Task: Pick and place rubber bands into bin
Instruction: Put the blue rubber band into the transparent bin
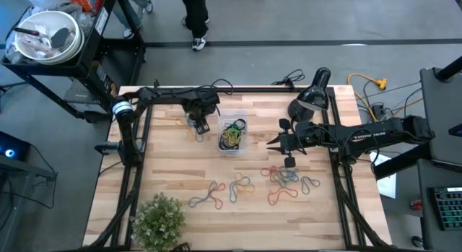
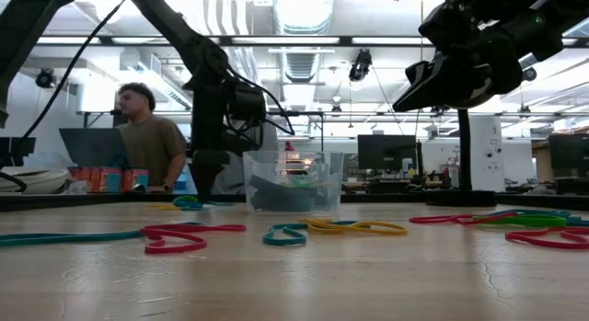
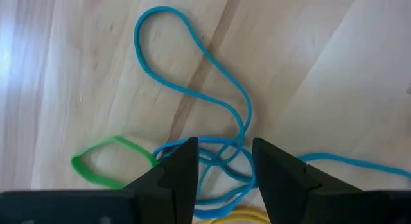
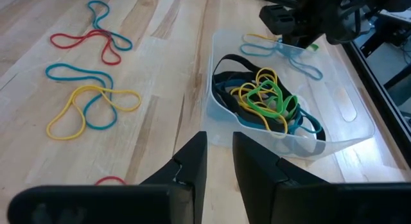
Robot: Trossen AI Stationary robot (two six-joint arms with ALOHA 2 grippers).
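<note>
blue rubber band [image 3: 221, 131] between left pincer [image 3: 223, 161]

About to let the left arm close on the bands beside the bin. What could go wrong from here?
1. The left gripper, open, straddles a tangled blue band; a green band and a yellow band lie close by, so it may lift several or snag only one strand.
2. Long blue loops may catch on the bin rim and drape outside it.
3. The right gripper waits near the bin's other side; the arms may crowd each other there.
</note>
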